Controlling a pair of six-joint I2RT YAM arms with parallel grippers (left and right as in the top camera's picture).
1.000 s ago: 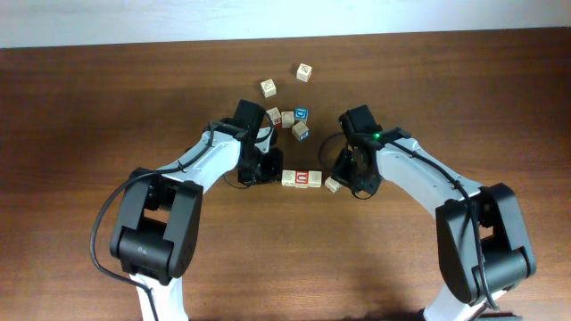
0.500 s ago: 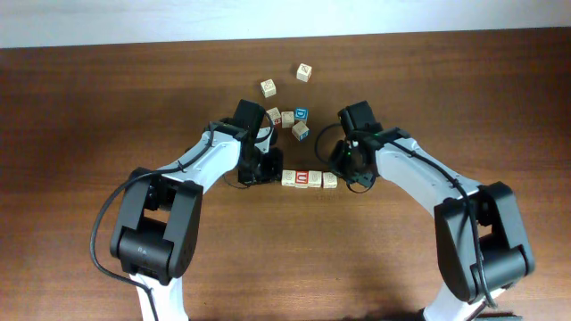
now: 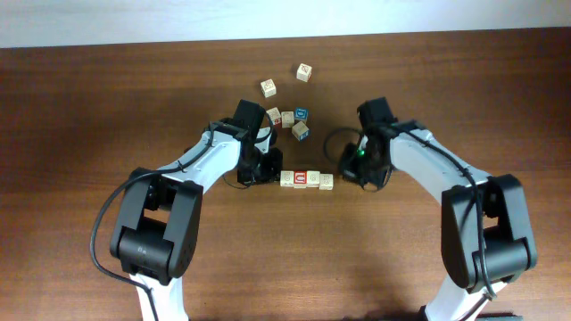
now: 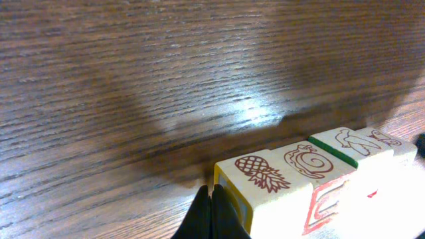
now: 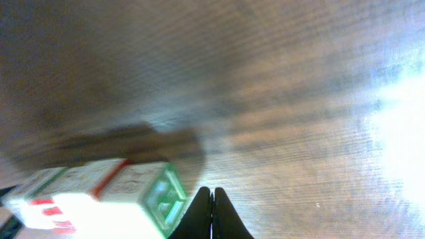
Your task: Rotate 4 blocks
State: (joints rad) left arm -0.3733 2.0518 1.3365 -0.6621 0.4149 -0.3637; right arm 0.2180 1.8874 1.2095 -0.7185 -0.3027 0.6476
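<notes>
Presently the four blocks [image 3: 308, 179] lie end to end in one short row at the middle of the counter [image 3: 89, 134]. The row's long axis runs left to right, straight across the gap between the two arms.

The left pincer [image 4: 211, 211] is pressed fully closed and holds nothing. Its tips sit at the row's left end, touching or just beside the pineapple block [image 4: 262, 174]. The right pincer [image 5: 212, 211] is likewise closed and empty. From it the green-faced block [image 5: 163, 196], the row's right end, lies just beside the tips and off to one side. From overhead the left arm looks the closer of the two.

I judge that any turn of the row depends on this: each closed tip stands off one end of the line, so opposite sideways nudges would swing it about its middle.

The blocks' side faces show a pineapple, a snail-like spiral and, inside a green border, what may be a bird. A red letter on an upper face is cut off and cannot be read, and no brand shows.

Loose cubes [image 3: 268, 87] lie farther back, among them a blue-faced cube [image 3: 302, 113].
</notes>
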